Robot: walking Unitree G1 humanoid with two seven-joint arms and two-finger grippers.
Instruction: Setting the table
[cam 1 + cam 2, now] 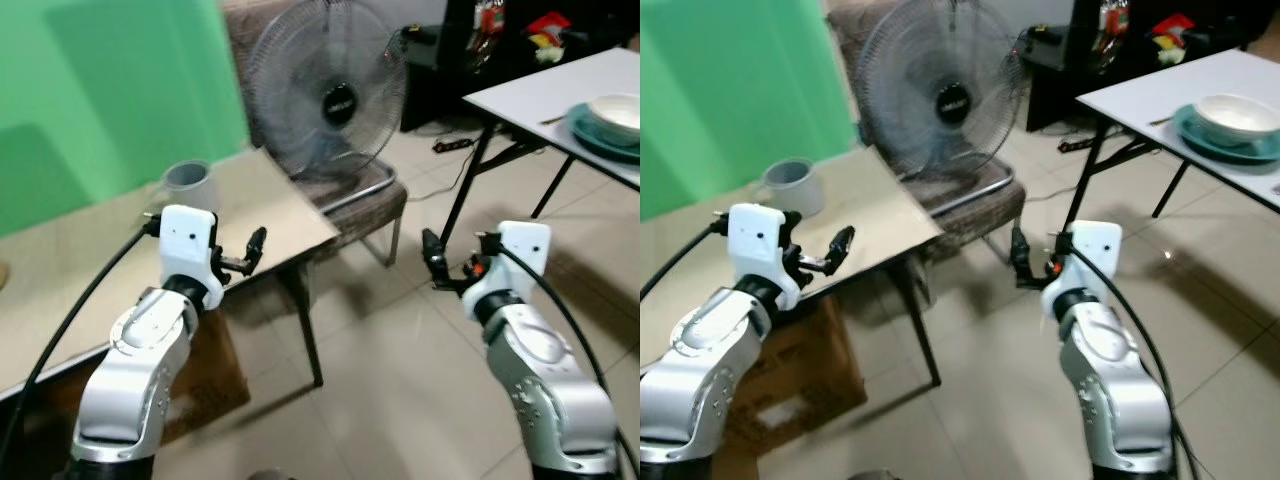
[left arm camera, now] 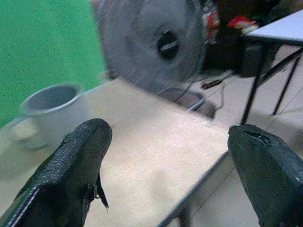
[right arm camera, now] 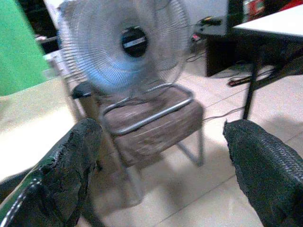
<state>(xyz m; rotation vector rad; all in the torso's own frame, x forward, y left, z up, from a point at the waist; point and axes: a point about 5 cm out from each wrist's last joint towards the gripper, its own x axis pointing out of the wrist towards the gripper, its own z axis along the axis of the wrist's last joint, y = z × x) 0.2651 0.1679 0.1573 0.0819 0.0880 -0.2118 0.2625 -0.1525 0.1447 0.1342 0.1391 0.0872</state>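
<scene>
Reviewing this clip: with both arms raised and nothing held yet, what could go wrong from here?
1. The grey mug stands beside the left gripper, whose jaws are open; a careless reach could tip it over on the beige table.
2. The fan rests on a chair right behind that table; a swinging arm might hit it.
3. The right gripper hangs over floor, far from the white bowl.

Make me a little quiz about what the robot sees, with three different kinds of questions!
1. True or false: the grey mug stands on the beige table.
2. What sits on the chair? A) fan B) teddy C) bucket
3. Fill in: the white bowl rests on a teal ____.

Key: 1 true. 2 A, the fan. 3 plate. Both the left gripper and the right gripper have open, empty jaws.
</scene>
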